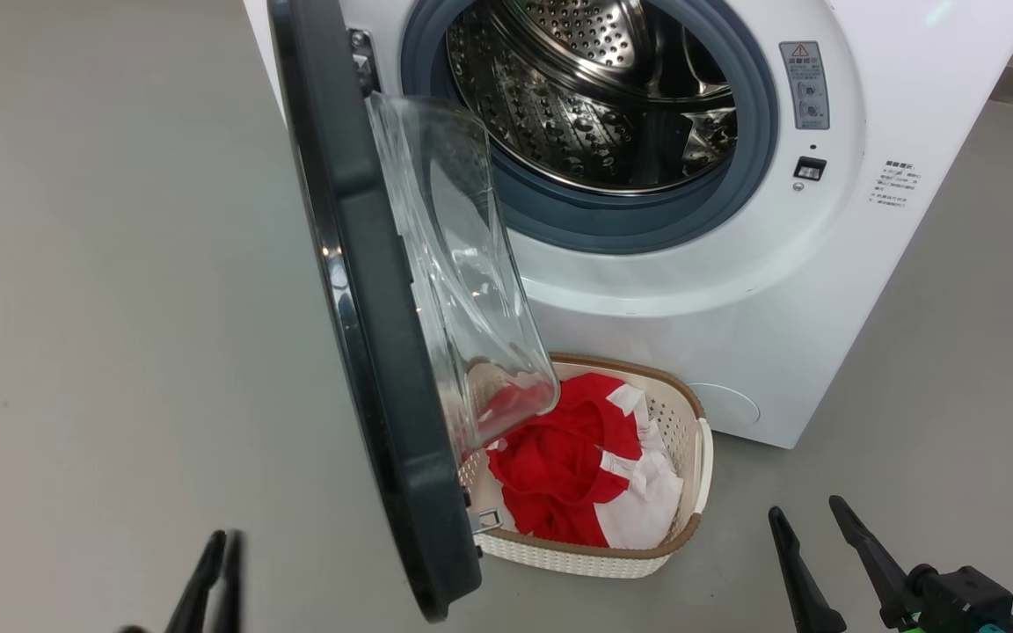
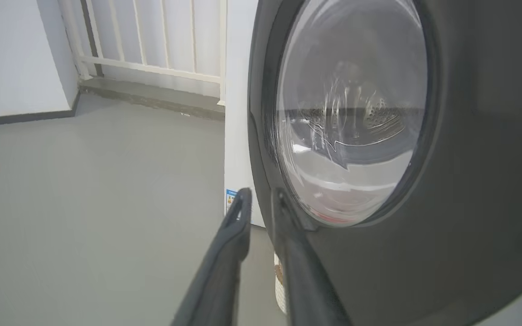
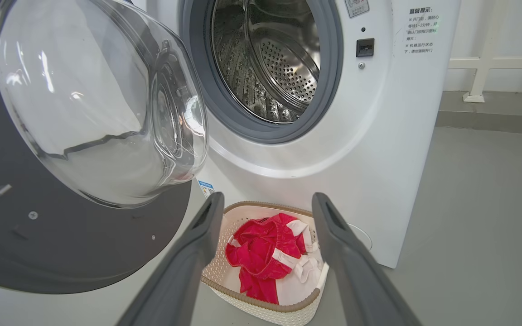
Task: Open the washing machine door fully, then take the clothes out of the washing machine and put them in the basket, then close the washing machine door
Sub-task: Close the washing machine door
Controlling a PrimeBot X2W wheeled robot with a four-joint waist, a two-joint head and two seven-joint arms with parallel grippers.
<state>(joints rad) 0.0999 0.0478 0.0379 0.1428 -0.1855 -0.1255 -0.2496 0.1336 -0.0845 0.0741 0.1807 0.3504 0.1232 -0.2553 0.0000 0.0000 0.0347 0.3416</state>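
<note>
Washing machine door (image 1: 375, 352) stands swung open, edge-on in the head view, its glass bowl overhanging the basket (image 1: 579, 557). Basket sits on the floor (image 1: 120, 308) just in front of the washing machine (image 1: 647, 299). Clothes (image 1: 568, 457), red with white pieces, lie inside the basket. Left pincer (image 1: 227, 538) is beside the door's outer face, fingers drawn close with a narrow gap, pinching nothing. Right pincer (image 1: 805, 508) is spread wide, near the basket, holding nothing.

The door (image 1: 366, 308) hides the basket's (image 1: 693, 440) left end and perhaps some clothes (image 1: 559, 466).
</note>
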